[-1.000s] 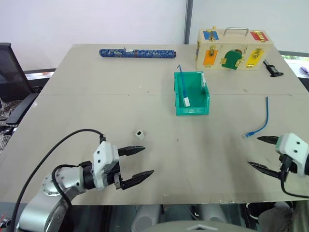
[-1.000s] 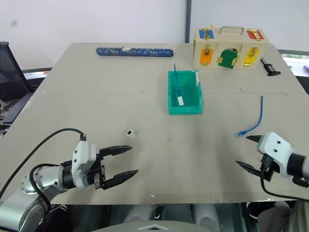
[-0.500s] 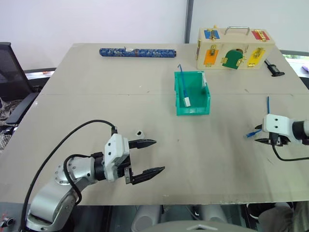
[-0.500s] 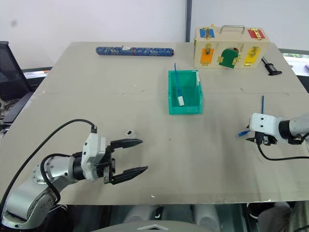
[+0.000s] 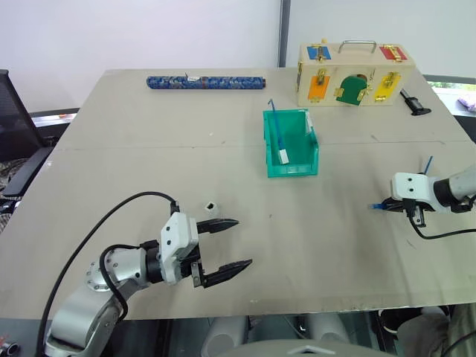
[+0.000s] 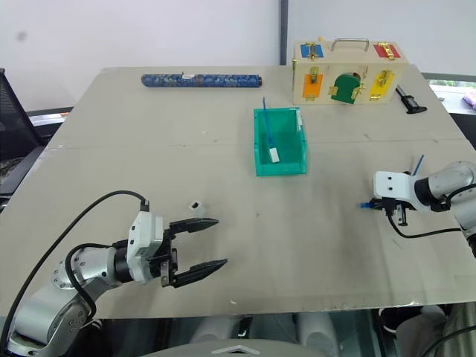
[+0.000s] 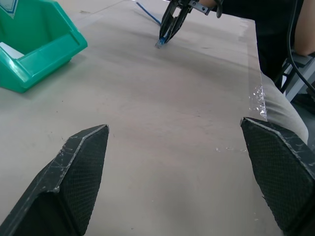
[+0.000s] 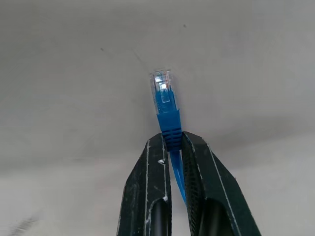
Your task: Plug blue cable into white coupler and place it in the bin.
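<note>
Got my right claw [image 8: 171, 147] pinching the blue cable [image 8: 167, 110] just behind its clear plug, low over the surface [image 5: 335, 245]. Cord's floppy, so gripping the stiff boot makes sense. Left claw [image 5: 223, 244] is spread near the white coupler [image 5: 212, 206], probably light and skittish.

I see table [image 5: 149, 171]: matt, smooth, pale grey-brown top. Bin [image 5: 306, 165]: shiny green plastic. Blue cable [image 8: 169, 120]: ribbed rubbery boot, clear shiny plastic plug tip. My left gripper [image 7: 177, 172] fingers [image 7: 74, 182]: black, bumpy grid pads. Wooden box [image 5: 355, 74]: pale wood, metal handle.
</note>
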